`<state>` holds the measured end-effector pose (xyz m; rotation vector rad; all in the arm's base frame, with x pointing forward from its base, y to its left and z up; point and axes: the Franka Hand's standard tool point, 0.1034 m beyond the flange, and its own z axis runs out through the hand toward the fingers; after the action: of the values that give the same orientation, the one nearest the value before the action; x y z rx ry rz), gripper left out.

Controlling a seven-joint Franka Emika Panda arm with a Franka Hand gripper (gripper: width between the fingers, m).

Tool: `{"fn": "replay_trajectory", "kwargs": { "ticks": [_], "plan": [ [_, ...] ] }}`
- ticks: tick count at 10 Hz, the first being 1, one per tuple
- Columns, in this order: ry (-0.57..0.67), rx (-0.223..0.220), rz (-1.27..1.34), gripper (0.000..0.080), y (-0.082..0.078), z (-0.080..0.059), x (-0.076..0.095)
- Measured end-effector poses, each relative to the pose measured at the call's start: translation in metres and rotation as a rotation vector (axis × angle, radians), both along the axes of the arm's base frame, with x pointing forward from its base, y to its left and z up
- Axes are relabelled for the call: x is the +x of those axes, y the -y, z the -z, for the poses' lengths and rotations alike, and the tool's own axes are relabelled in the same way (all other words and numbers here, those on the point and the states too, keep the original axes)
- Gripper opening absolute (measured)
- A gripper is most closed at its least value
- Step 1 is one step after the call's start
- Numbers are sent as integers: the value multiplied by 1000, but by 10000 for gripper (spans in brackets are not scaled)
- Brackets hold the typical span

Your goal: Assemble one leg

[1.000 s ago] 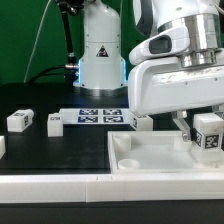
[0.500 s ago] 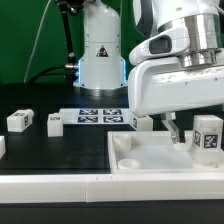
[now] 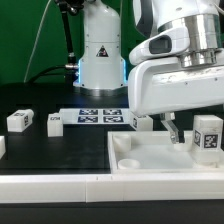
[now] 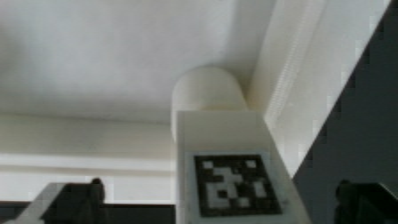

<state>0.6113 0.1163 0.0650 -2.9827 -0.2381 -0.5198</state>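
A small white leg (image 3: 208, 135) with a black-and-white tag stands upright at the near corner of the large flat white square piece (image 3: 150, 158), at the exterior view's right. My gripper (image 3: 200, 140) is open around it. One dark finger (image 3: 173, 129) shows apart from the leg's side; the other is hidden. In the wrist view the leg (image 4: 228, 140) stands between my fingers (image 4: 71, 203), with a gap on each side, and its far end sits in the piece's corner. My gripper (image 4: 217, 205) holds nothing.
Three more tagged white legs lie on the black table: two at the exterior view's left (image 3: 19, 120) (image 3: 54, 122) and one by the arm (image 3: 143, 122). The marker board (image 3: 98, 116) lies behind them. A round corner socket (image 3: 128, 161) shows on the square piece.
My fingers have spread apart: the visible finger moved away from the leg toward the exterior view's left, letting go of it. The leg stays upright in place.
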Motion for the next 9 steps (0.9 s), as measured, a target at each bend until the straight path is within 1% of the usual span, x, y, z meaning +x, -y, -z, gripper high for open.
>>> {"fn": "replay_trajectory", "kwargs": {
  "ticks": [2,3,4,5,6,7,8,9],
  "plan": [
    [0,0,0,649,0,0,0],
    [-26,4,12,649,0,-3,-1],
    [-23,5,16,649,1,-7,2],
    [-61,5,16,649,0,-6,2],
    [-140,0,12,649,1,-5,-1],
    [-252,-6,4,649,1,-7,-2],
    [-332,-11,-2,649,2,-10,3],
    [-359,-12,-4,649,4,-14,9]
  ]
}}
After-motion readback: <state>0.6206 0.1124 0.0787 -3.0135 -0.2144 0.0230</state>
